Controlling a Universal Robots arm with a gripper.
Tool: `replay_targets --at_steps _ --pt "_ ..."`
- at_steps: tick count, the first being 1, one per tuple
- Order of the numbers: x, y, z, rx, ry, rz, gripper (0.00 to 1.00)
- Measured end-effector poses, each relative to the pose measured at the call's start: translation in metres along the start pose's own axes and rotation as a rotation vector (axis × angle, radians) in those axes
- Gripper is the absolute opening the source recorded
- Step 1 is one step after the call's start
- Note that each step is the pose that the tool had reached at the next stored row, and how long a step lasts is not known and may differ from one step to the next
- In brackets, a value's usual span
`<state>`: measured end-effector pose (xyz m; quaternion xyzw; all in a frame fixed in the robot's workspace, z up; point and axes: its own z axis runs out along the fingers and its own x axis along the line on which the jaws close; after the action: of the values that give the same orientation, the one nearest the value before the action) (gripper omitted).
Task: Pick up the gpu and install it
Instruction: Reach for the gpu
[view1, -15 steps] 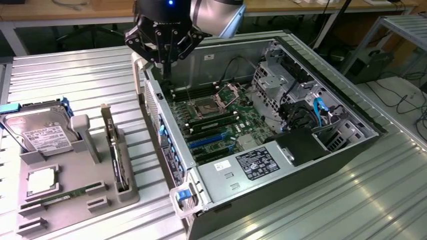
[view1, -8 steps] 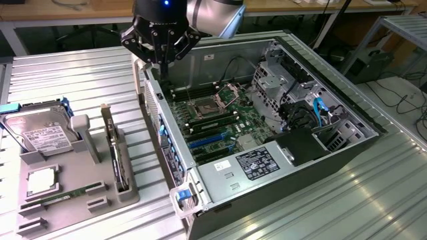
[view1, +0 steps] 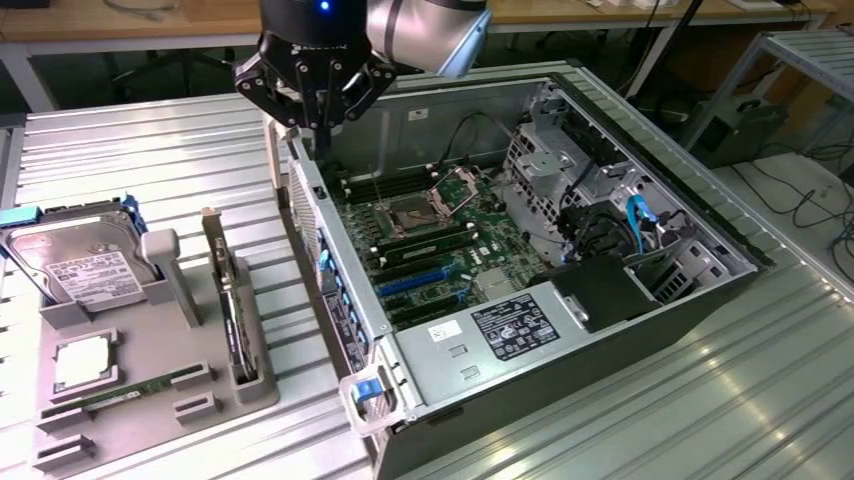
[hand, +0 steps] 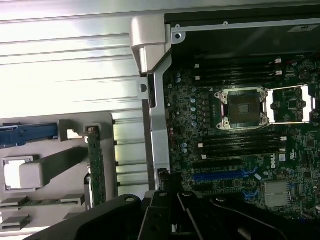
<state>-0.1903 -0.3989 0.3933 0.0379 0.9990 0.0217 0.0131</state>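
Exterior view: above the rear wall of the open computer case (view1: 414, 115), the tool (view1: 320, 138), tips seemingly pressed together, gripping nothing. Well apart, toward the exterior view's left, standing on edge in a slot of the grey tray (view1: 147, 345) on the bench (view1: 160, 150): the gpu (view1: 230, 300), with the hard drive (view1: 80, 265) further left.

Wrist view: dark tool (hand: 169, 187) over the case's silver wall (hand: 159, 125). On one side the motherboard (hand: 235, 150), on the other the gpu (hand: 95, 162), upright in the tray.
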Motion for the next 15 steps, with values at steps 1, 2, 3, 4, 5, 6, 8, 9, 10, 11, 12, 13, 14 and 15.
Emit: replay_targets --at_steps 1,2,3,4,5,6,8,9,10,11,12,13,14,15 --pt "0.001 -0.0001 0.0000 0.0000 -0.0001 0.000 0.11" --pt "0.001 -0.0001 0.0000 0.0000 -0.0001 0.000 0.11" --pt "0.002 -0.0002 -0.0001 0.0000 0.0000 0.000 0.11" --pt "0.003 -0.0002 -0.0001 0.0000 0.0000 0.000 0.11" --pt "0.003 -0.0003 -0.0001 0.0000 0.0000 0.000 0.11" --pt "0.004 -0.0003 -0.0001 0.0000 0.0000 0.000 0.11" --pt "0.006 -0.0005 -0.0002 0.0000 0.0000 0.000 0.11" --pt "0.007 -0.0005 -0.0002 0.0000 0.0000 0.000 0.11" --pt "0.008 -0.0006 -0.0002 0.0000 0.0000 0.000 0.11" --pt "0.009 -0.0007 -0.0002 0.0000 0.0000 0.000 0.11" --pt "0.009 -0.0007 -0.0002 0.0000 0.0000 0.000 0.11" --pt "0.010 -0.0008 -0.0002 0.0000 -0.0001 0.000 0.11" --pt "0.011 -0.0008 -0.0003 -0.0001 0.0000 0.000 0.11" --pt "0.011 -0.0009 -0.0003 -0.0001 0.0000 0.000 0.11"
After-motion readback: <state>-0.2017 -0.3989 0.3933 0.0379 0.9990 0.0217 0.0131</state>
